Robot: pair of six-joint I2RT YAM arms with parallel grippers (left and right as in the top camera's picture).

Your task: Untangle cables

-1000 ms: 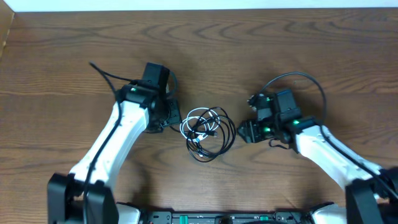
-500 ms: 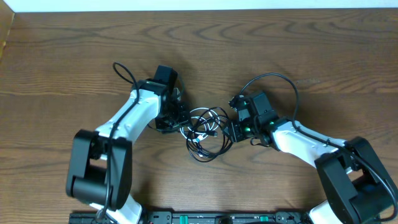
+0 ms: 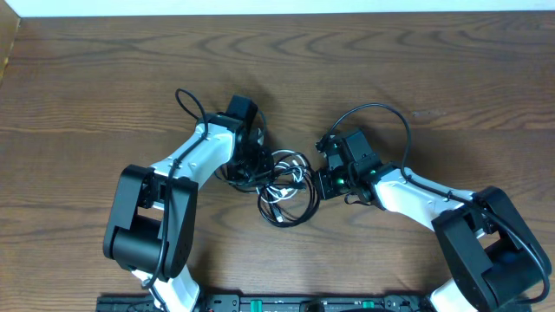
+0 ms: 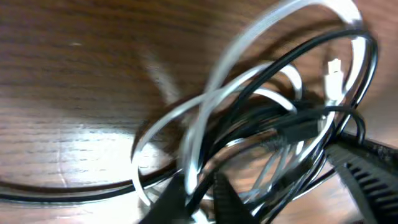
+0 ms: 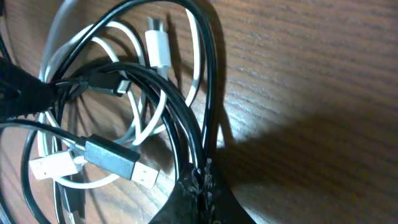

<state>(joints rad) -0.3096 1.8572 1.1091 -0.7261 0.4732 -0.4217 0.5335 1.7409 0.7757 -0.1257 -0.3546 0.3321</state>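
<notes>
The table (image 3: 87, 78) carries the cables (image 3: 293, 192), a tangle of white and black loops at its middle; over the last second both pincers have swung inward to flank it; the left pincer (image 3: 250, 169) now touches the left edge, its opening too blurred to tell; the right pincer (image 5: 199, 190) looks pinched together on black strands at the right edge; pulling apart can likely begin; a white plug (image 5: 158, 48) lies among the loops.
</notes>
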